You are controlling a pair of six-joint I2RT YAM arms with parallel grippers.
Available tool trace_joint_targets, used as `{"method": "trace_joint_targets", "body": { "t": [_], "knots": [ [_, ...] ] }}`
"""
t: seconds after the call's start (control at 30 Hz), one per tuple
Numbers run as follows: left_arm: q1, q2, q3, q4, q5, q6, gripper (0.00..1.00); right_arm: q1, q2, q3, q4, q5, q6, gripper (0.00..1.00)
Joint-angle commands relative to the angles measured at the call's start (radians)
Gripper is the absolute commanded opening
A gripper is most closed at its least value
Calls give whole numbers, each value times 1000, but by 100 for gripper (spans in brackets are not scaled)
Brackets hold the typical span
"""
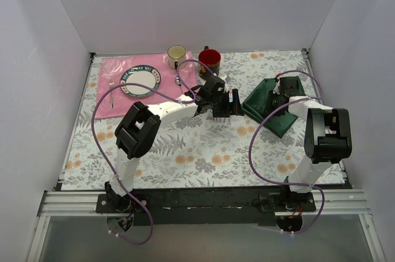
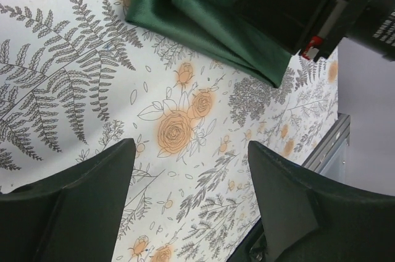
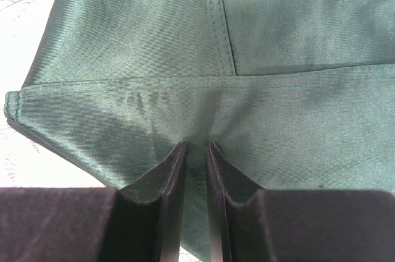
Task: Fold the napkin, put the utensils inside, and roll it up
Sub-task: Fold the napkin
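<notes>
Right hand (image 3: 195, 148) pinching green napkin (image 3: 278, 27) fold, left hand (image 2: 191, 148) open over floral tablecloth (image 2: 62, 89), plate (image 1: 126, 78) lettering illegible

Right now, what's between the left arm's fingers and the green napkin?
Nothing but bare flowery tablecloth lies between the left fingers and the napkin, as the left wrist view shows.

We're reading nothing legible: plate (image 1: 125, 78) rim lettering at 10 o'clock too small, black housing (image 2: 378, 27) print at 2 o'clock blurred.
</notes>
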Motion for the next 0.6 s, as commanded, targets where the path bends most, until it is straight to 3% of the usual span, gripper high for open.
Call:
{"method": "trace_joint_targets", "body": {
  "t": [0.0,0.27,0.57],
  "knots": [
    [0,-100,-26,-8,2,2,73,21,-21,-48,-31,-44,63,25],
    [5,-145,-69,-14,-5,5,73,44,-90,-159,-11,-50,219,24],
    [25,-238,-142,-22,-25,14,73,162,-144,-183,-12,-77,312,25]
  ]
}}
